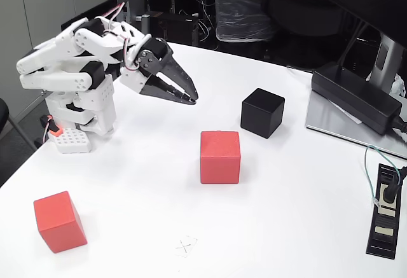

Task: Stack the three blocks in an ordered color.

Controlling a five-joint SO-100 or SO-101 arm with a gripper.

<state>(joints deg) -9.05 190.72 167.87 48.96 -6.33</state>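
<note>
Three cubes rest apart on the white table (286,214) in the fixed view. A red block (220,156) sits near the middle. The black block (262,112) stands behind it to the right. Another red block (60,221) lies at the front left. My white arm is folded at the left, and its gripper (191,97) hangs above the table, left of the black block and behind the middle red one. The dark fingers lie close together with nothing between them, touching no block.
A long black power brick (356,97) lies on a monitor base at the right. A black power strip (386,211) with a plugged cable sits at the right edge. A small pencilled cross (185,247) marks the table front.
</note>
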